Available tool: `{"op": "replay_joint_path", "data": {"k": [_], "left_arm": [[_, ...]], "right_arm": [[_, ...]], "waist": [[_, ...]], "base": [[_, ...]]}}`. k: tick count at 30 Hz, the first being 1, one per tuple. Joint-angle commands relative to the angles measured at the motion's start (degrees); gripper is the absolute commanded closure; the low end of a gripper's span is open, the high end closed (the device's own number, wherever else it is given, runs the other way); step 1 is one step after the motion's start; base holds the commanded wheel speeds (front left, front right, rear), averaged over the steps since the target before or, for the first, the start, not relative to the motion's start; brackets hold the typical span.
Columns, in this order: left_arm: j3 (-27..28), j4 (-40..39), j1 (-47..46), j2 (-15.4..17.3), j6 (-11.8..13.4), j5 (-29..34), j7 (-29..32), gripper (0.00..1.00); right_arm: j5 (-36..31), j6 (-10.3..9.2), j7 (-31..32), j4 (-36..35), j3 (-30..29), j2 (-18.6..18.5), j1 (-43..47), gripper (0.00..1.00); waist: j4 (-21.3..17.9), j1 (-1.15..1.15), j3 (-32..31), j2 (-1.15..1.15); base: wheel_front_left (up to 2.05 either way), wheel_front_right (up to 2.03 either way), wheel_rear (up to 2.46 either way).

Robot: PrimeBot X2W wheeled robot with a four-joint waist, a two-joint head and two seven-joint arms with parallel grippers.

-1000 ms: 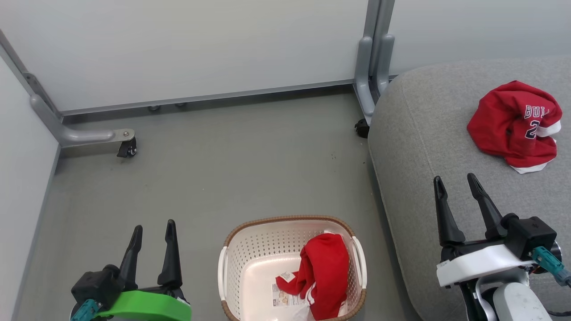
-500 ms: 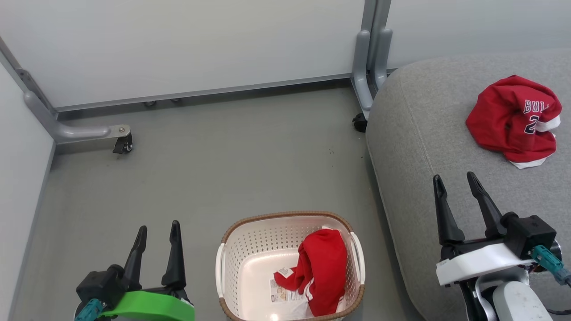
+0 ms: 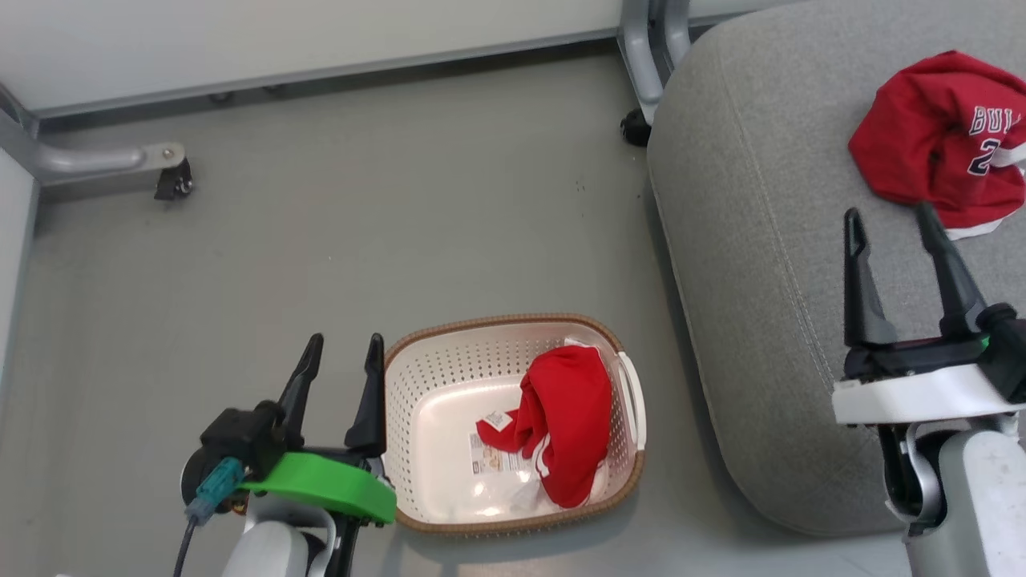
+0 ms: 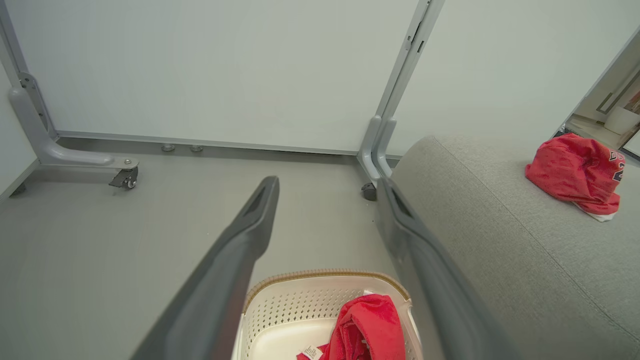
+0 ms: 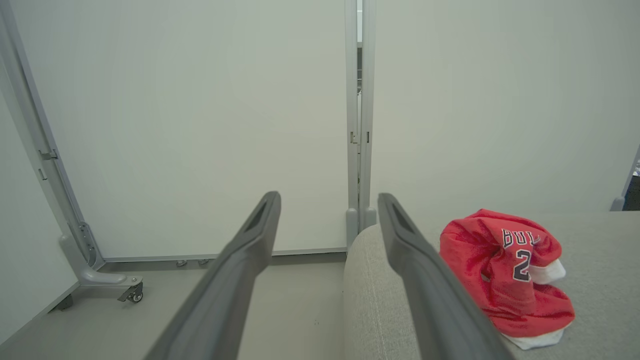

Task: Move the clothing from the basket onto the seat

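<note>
Grey floor [image 3: 361, 200], pale partition walls [image 5: 200, 125]; 3 o'clock, grey fabric seat [image 3: 745, 280], red jersey [image 3: 914, 136] lettered "BUL", "2"; 6 o'clock, white perforated basket [image 3: 433, 377], red garment [image 3: 569, 417], printed label [image 3: 490, 458]; both jaws released

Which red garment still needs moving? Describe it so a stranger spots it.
Beside the big grey seat, a white basket with a brown rim stands on the floor. The garment lies crumpled inside, on the side nearest the seat. Unlike the lettered jersey on the seat, it shows white stripes.

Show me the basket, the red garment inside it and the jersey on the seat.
basket [image 3: 497, 319], head view, on its brown far rim.
red garment [image 3: 569, 409], head view, on its folded middle.
jersey [image 3: 914, 136], head view, on red cloth beside the lettering.
</note>
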Motion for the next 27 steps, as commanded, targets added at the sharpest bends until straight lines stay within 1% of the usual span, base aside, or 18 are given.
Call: {"op": "replay_joint_path", "data": {"k": [1,2,5,6,9,14,20,21,22,24,27], "left_arm": [[-1.2,0.8,-3.0,0.2,-0.3,0.8,0.0,0.00],[-3.0,2.8,-5.7,0.2,-0.4,1.4,0.0,0.00],[-6.3,6.2,-10.6,0.2,-0.4,1.7,0.0,0.00],[-8.2,7.6,-12.3,0.2,-0.4,1.5,0.0,0.00],[-13.7,12.4,-17.1,0.2,-0.4,0.1,0.0,0.00],[-23.7,23.3,-26.2,0.3,-0.4,-4.1,0.0,0.00],[-33.2,36.9,-36.3,0.3,-0.4,-12.0,0.5,0.00],[-34.0,37.7,-37.1,0.3,-0.4,-14.2,1.0,0.00],[-34.5,37.8,-37.8,0.3,-0.4,-18.2,1.8,0.00],[-34.8,37.3,-39.4,0.3,-0.4,-25.3,3.8,0.00],[-36.3,38.4,-42.1,0.3,-0.4,-31.4,6.0,0.00]], "right_arm": [[-0.9,-0.09,-0.2,-1.3,-0.9,0.0,-1.8,0.00],[-1.5,-0.09,-0.2,-2.9,-1.6,-0.1,-3.6,0.00],[-2.2,-0.09,-0.2,-5.8,-2.2,-0.4,-6.2,0.00],[-2.3,-0.09,-0.2,-6.7,-2.4,-0.4,-7.0,0.00],[-2.7,-0.09,-0.2,-9.3,-2.9,-0.8,-9.3,0.00],[-3.2,-0.09,-0.2,-13.0,-2.9,-1.0,-11.8,0.00],[-4.0,-0.09,-0.2,-15.4,-1.1,-0.3,-13.9,0.00],[-4.0,-0.09,-0.2,-15.6,-0.8,-0.1,-14.2,0.00],[-2.8,-0.09,-0.2,-15.6,-0.8,0.6,-14.4,0.00],[-1.8,-0.10,-0.2,-15.6,-1.3,1.0,-14.9,0.00],[-1.4,-0.09,-0.2,-15.8,-1.3,1.4,-15.8,0.00]], "waist": [[-2.0,0.00,8.8,0.00],[-2.6,0.00,12.4,0.00],[-3.5,0.00,17.8,0.00],[-3.8,0.00,19.7,0.00],[-4.5,0.00,24.7,0.00],[-5.8,0.00,32.4,0.00],[-7.3,0.00,39.3,0.00],[-7.5,0.00,40.1,0.00],[-7.8,0.00,41.1,0.00],[-8.1,0.00,42.6,0.00],[-8.5,0.00,44.4,0.00]], "base": [[0.00,0.00,0.00],[0.00,0.00,0.00],[0.00,0.00,0.00],[0.00,0.00,0.00],[0.00,0.00,0.00],[0.00,0.00,0.00],[0.00,0.00,0.00],[0.00,0.00,0.00],[0.00,0.00,0.00],[0.00,0.00,0.00],[0.00,0.00,0.00]]}}
